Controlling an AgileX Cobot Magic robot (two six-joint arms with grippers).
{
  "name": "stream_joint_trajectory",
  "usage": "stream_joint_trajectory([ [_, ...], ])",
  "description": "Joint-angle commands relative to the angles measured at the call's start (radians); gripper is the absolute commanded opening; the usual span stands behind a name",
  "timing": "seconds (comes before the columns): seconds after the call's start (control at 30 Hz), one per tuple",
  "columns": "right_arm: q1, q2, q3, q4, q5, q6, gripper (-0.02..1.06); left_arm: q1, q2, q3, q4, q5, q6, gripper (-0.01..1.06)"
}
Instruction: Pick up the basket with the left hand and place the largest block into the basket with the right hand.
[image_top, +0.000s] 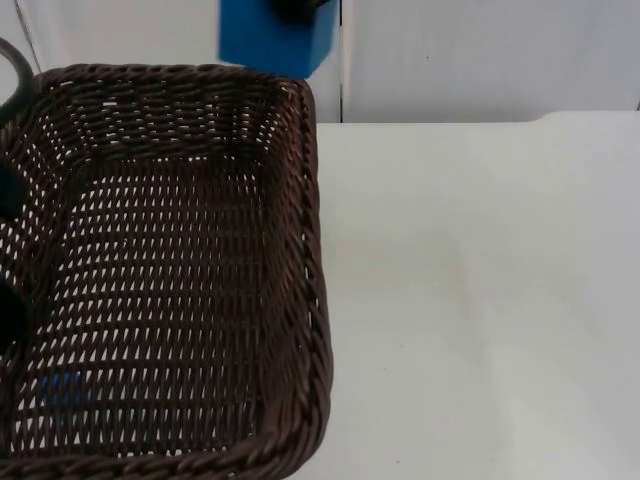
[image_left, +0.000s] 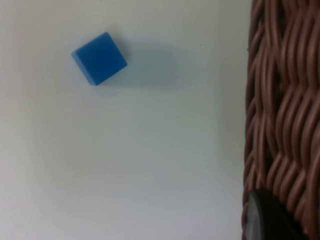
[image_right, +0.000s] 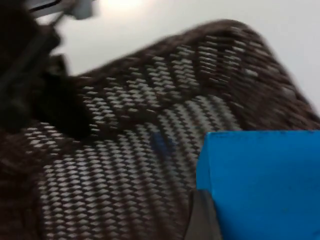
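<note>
Basket (image_top: 170, 270) lifted, left end effector (image_left: 265, 220) clamping its rim — right end effector (image_top: 300, 10) grips large blue block (image_top: 272, 40) above it.

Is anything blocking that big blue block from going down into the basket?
Nothing visible does. The large blue block hangs in the right gripper over the far rim of the basket, whose woven floor looks bare.

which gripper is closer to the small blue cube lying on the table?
Left. The left gripper holds the dark brown woven wicker basket by its rim, raised over the small blue cube. The right gripper carries the large blue block above the basket.
</note>
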Motion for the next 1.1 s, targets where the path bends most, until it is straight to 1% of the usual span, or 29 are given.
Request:
stream_joint_trajectory([
  [0.0,0.025,-0.018,-0.003,0.017,-0.019,-0.012,0.0,0.002,-0.014,-0.002,-0.028,0.0,0.002,0.0],
  [0.2,0.084,-0.01,-0.003,0.017,-0.081,-0.012,0.0,0.002,-0.014,-0.002,-0.041,0.006,0.002,0.0],
  [0.27,0.09,-0.01,-0.003,0.017,-0.087,-0.012,0.0,0.002,-0.014,-0.002,-0.041,0.006,0.002,0.0],
  [0.33,0.1,-0.01,-0.003,0.039,-0.092,-0.012,0.0,0.002,-0.014,-0.002,-0.043,0.006,0.002,0.0],
  [0.57,0.1,-0.01,-0.003,0.045,-0.122,-0.012,0.0,0.002,-0.014,-0.002,-0.045,0.006,0.002,0.0],
  [0.63,0.1,-0.01,0.003,0.045,-0.153,-0.012,0.0,0.002,-0.014,-0.002,-0.045,0.006,0.002,0.0],
  [0.73,0.1,-0.01,0.035,0.048,-0.232,-0.012,0.0,0.002,-0.014,-0.002,-0.045,0.006,0.002,0.0],
  [0.77,0.1,-0.01,0.035,0.048,-0.232,-0.012,0.0,0.002,-0.014,-0.002,-0.045,0.006,0.002,0.0],
  [0.87,0.102,-0.01,0.084,0.052,-0.306,-0.012,0.0,0.002,-0.014,-0.002,-0.045,0.006,0.002,0.0],
  [0.9,0.102,-0.01,0.084,0.052,-0.306,-0.012,0.0,0.002,-0.014,-0.002,-0.045,0.006,0.002,0.0],
  [0.93,0.102,-0.01,0.107,0.07,-0.341,-0.012,0.0,0.002,-0.014,-0.002,-0.045,0.006,0.002,0.0],
  [1.0,0.102,-0.01,0.138,0.118,-0.384,-0.05,0.0,0.002,-0.014,-0.002,-0.045,0.006,0.002,0.0],
  [1.03,0.102,-0.01,0.138,0.118,-0.384,-0.05,0.0,0.002,-0.014,-0.002,-0.045,0.006,0.002,0.0],
  [1.07,0.102,-0.01,0.149,0.154,-0.397,-0.076,0.0,0.002,-0.014,-0.002,-0.045,0.006,0.002,0.0],
])
